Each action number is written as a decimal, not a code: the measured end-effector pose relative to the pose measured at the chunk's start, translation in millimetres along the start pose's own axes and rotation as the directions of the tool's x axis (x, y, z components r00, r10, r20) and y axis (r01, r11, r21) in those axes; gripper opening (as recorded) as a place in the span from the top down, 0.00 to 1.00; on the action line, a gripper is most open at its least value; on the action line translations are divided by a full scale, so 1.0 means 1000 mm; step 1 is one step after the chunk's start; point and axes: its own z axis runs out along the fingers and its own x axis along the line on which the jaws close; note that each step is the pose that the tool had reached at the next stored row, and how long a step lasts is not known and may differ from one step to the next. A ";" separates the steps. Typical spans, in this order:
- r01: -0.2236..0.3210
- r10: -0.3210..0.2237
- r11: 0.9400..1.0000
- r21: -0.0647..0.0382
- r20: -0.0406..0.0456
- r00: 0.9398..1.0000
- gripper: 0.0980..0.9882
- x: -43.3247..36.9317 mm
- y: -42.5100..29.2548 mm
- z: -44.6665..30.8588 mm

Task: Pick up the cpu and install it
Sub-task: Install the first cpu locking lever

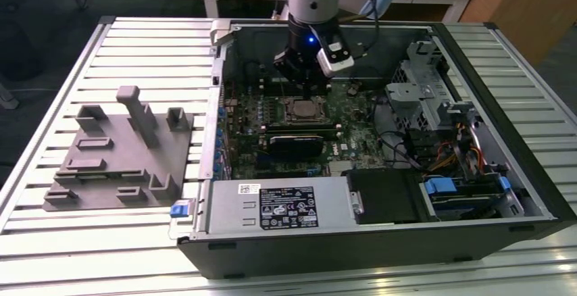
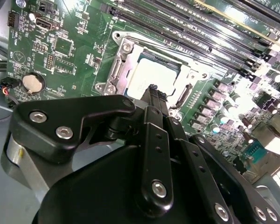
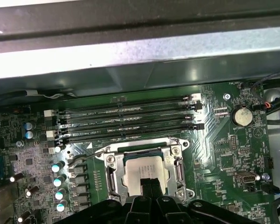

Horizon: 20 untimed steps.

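The cpu, a small flat silvery-topped square chip, lies inside the metal-framed socket; the black end effector hangs just above that socket, clenched and empty, the chip seemingly seated.

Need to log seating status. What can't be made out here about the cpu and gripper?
1. The cpu's near edge: both wrist views, covered by the gripper.
2. Whether the gripper touches the cpu: both wrist views, its own body hides the contact spot.
3. Whether the cpu sits flush in the socket: exterior view, too small to tell.
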 end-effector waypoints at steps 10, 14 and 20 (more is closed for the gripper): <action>0.000 0.000 1.000 0.000 0.000 1.000 0.99 0.0065 -0.0009 -0.0003; 0.000 0.000 1.000 0.000 0.000 1.000 0.99 0.0097 -0.0013 -0.0004; 0.000 0.000 1.000 0.000 0.000 1.000 0.99 0.0145 -0.0019 -0.0007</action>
